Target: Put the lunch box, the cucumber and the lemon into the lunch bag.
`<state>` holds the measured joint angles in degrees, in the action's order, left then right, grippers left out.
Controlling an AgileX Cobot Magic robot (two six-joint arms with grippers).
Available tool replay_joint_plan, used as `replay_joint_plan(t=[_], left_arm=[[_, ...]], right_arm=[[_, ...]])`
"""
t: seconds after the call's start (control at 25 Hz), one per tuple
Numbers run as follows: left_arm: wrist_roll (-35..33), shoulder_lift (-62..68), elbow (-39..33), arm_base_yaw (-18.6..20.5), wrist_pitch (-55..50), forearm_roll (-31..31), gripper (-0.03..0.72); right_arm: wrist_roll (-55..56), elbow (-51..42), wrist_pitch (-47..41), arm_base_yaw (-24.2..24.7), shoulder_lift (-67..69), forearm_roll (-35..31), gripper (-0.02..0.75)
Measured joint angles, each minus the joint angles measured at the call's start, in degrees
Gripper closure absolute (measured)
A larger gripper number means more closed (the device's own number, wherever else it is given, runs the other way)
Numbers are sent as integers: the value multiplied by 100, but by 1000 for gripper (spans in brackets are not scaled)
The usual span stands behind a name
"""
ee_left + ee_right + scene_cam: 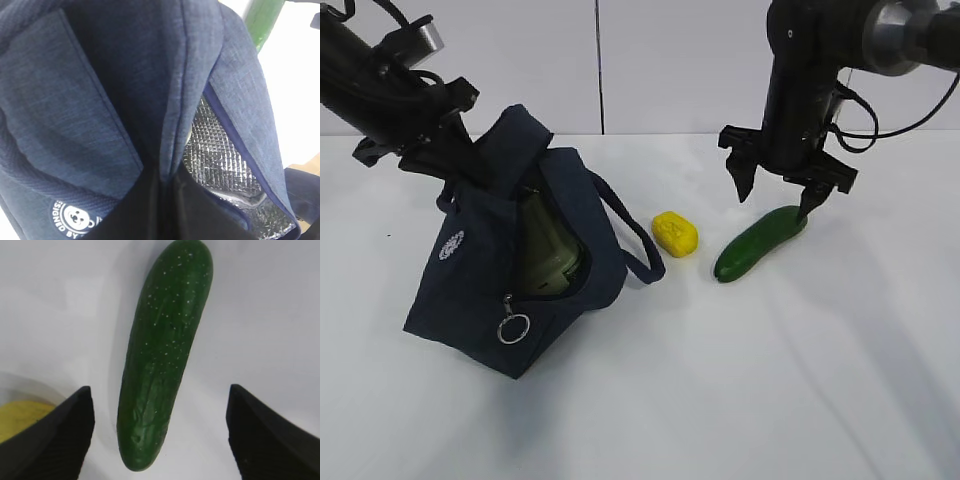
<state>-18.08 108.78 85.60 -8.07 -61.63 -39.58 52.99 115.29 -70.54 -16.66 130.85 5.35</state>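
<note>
The navy lunch bag (510, 280) stands at the left with its mouth held up and open, and my left gripper (448, 150) is shut on its top edge. In the left wrist view the dark fingers (200, 215) pinch the bag's fabric (100, 90) beside the silver lining (215, 150). The sage-green lunch box (545, 250) sits tilted inside the bag. On the table to the right of the bag lies the yellow lemon (675, 235). The dark green cucumber (760, 243) lies further right. My right gripper (775, 197) hangs open just above it, with the cucumber (165, 360) lying between the spread fingers (55, 440), untouched.
The bag's loop handle (635, 250) hangs out toward the lemon, and a silver ring pull (513, 328) dangles at the bag's front. The white table (770, 380) stretches in front and to the right. A white wall (670, 60) closes the back.
</note>
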Motion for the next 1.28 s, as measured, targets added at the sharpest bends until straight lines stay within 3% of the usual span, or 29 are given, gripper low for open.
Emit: replay_joint_plan(t=[0.2, 0.72, 1.28], left_arm=[[-9, 0, 0, 0, -11, 4, 686], [-21, 0, 0, 0, -11, 4, 686], [-31, 0, 0, 0, -11, 4, 686]], right_arm=[[155, 0, 11, 41, 5, 106, 127], [168, 0, 33, 243, 420, -535, 146], [168, 0, 348, 243, 526, -668, 147]])
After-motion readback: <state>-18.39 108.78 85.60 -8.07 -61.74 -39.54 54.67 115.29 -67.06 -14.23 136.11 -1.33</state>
